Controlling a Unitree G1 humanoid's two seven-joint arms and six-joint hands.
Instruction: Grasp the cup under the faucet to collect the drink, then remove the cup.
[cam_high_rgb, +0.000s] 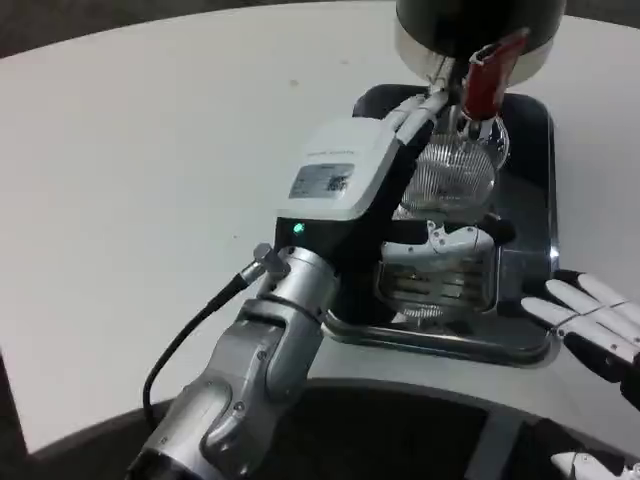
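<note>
A clear ribbed cup (458, 178) stands on the drip tray (452, 346) right under the faucet with the red handle (488, 72). My left hand (345, 185) reaches in from the lower left and is opening its fingers by the cup. The white back of the hand hides the cup's left side. I cannot tell whether there is liquid in the cup. My right hand (598, 322) hovers at the tray's right front corner with fingers spread and nothing in it.
The dispenser's dark, silver-banded body (470, 25) rises at the back above the tray. A slotted metal grate (440, 290) lies in the tray in front of the cup. A black cable (190, 335) runs along my left forearm. White table stretches to the left.
</note>
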